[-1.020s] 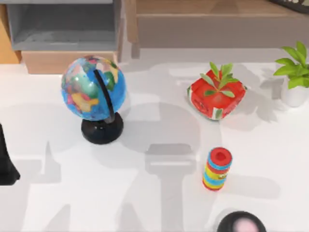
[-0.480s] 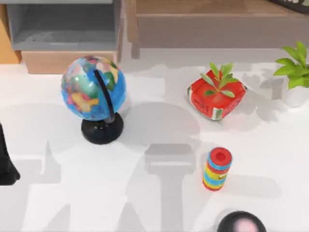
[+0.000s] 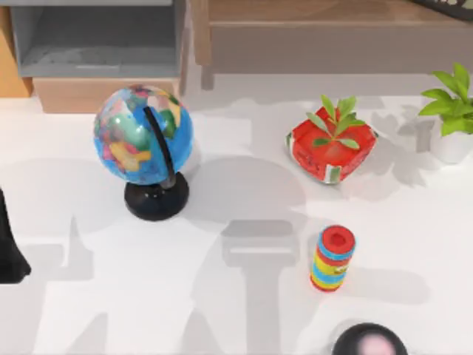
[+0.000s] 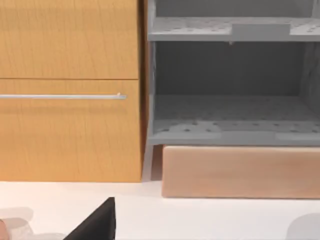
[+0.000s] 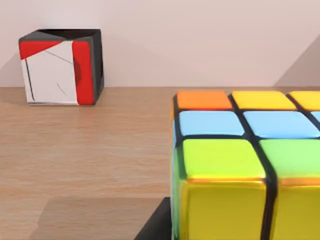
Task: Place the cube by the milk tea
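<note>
A white worktop (image 3: 222, 310) is lying below wooden shelving — a red leafy-topped thing is sitting at two o'clock, right of a globe (image 3: 143, 134). A dark round thing at five o'clock is getting cut off; jaws' state — cannot tell.

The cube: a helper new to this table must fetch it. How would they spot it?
Start at the right gripper. The cube sits there. It alone has many coloured squares with black lines between them.

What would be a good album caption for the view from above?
A globe, a leafy-topped red thing and a striped ring stack stand apart on a white table.
</note>
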